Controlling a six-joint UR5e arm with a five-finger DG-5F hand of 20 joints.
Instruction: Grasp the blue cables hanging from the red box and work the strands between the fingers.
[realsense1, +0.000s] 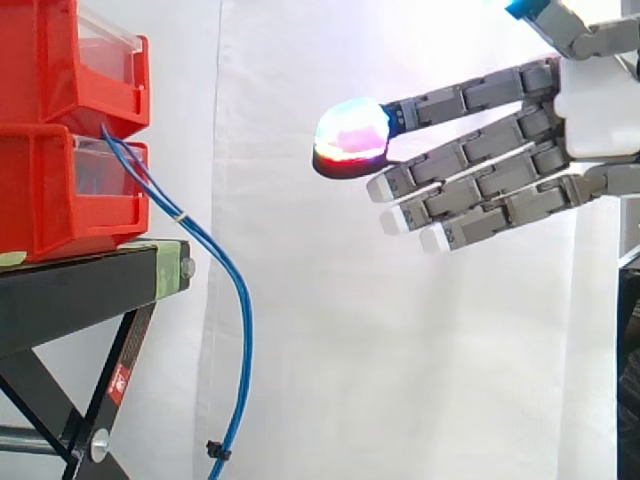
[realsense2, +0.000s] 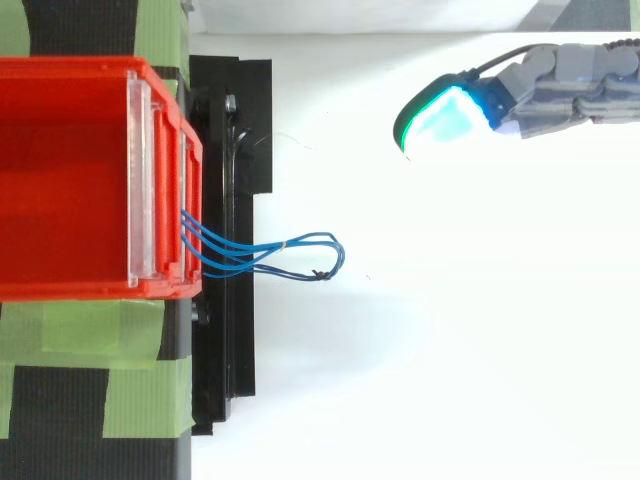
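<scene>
Blue thin cables (realsense1: 222, 270) are hanging from the front of the lower red plastic bin (realsense1: 60, 200). They are curving down beside the black metal stand (realsense1: 70, 290) and running off the side view's bottom edge, with a small black tie (realsense1: 215, 450) bundling them low down. White print on the red sticker (realsense1: 119, 380) on the stand's leg is showing too small to read. The robot's grey hand (realsense1: 590, 110) is hovering well apart to the right, fingers stretching straight and spread, holding nothing, one fingertip pad (realsense1: 352, 135) glowing red and cyan. The right edge is cutting off its wrist.
</scene>
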